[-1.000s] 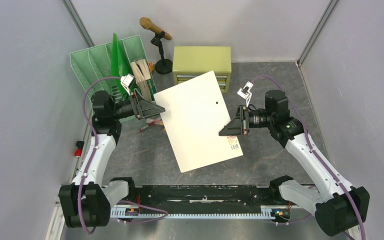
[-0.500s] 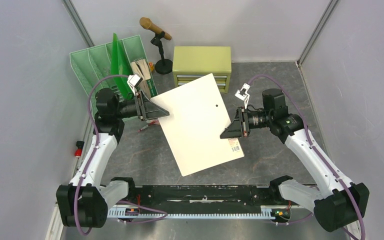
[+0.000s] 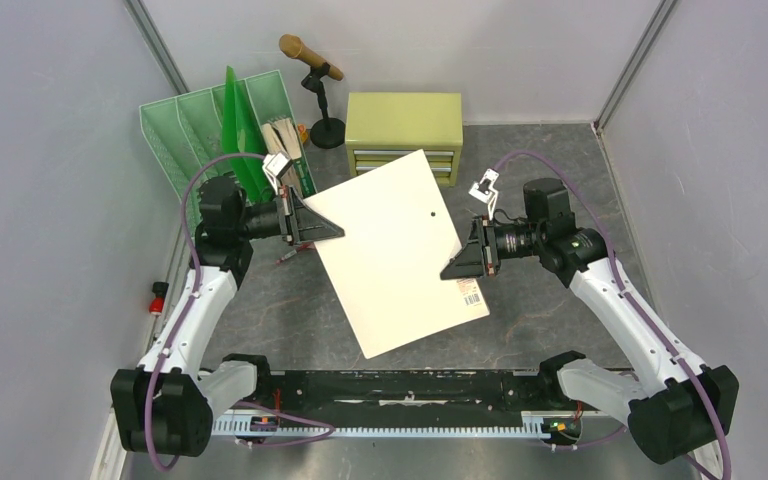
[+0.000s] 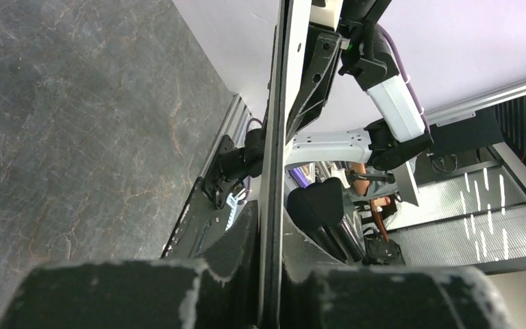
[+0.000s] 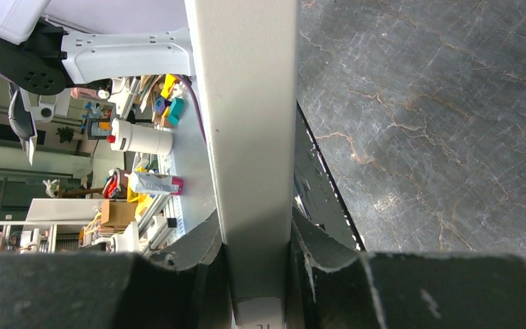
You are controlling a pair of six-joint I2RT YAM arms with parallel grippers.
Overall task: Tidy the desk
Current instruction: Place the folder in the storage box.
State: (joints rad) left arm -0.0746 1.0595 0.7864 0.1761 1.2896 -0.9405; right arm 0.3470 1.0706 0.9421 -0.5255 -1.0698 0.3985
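Top external: two arms share one board (image 3: 390, 250) above the desk (image 3: 560, 200).
From above, the left gripper (image 3: 325, 228) pinches the board's far-left edge and the right gripper (image 3: 455, 265) clamps the opposite edge, just beyond the label (image 3: 470, 290); a grip on each side probably keeps the wide sheet from sagging or swinging. The desk lies beneath both sets of jaws, and the rack (image 3: 175, 125) stands behind the left ones. Left wrist: the board runs edge-on between the jaws, which appear closed on it, though shadow hides the contact. Right wrist: both jaws press the board's edge, with the desk off to their right.
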